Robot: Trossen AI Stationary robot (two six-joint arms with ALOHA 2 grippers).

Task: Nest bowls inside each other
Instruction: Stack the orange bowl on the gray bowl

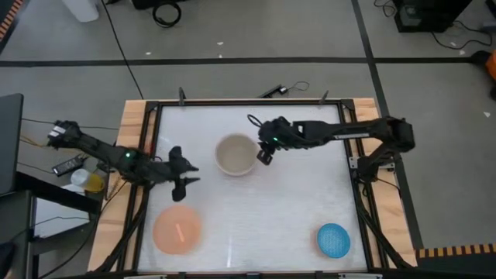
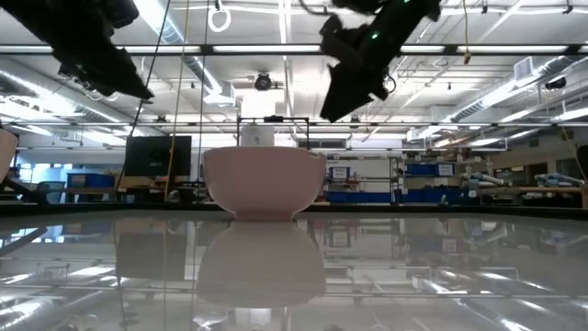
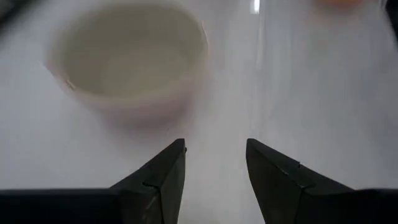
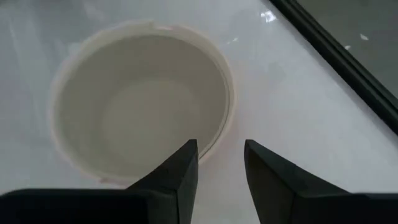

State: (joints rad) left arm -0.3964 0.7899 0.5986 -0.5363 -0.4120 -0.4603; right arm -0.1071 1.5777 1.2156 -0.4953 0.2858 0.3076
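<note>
A pale bowl (image 1: 235, 155) stands upright on the white table, at the middle toward the far side. Its inside looks grey-beige within a whiter rim (image 4: 224, 81); whether it is two bowls nested, I cannot tell. The peach-orange bowl (image 1: 177, 230) stands near the front left and the blue bowl (image 1: 333, 240) near the front right. My right gripper (image 1: 265, 153) hangs open above the pale bowl's right rim, well clear of it in the low view (image 2: 347, 101). My left gripper (image 1: 189, 174) is open, in the air to the left of that bowl, pointing toward it (image 3: 216, 162).
A raised black frame (image 1: 353, 167) borders the table, with wooden strips outside it. Bare table lies between the pale bowl and the two front bowls. Cables and small items lie off the table at the left (image 1: 74, 167).
</note>
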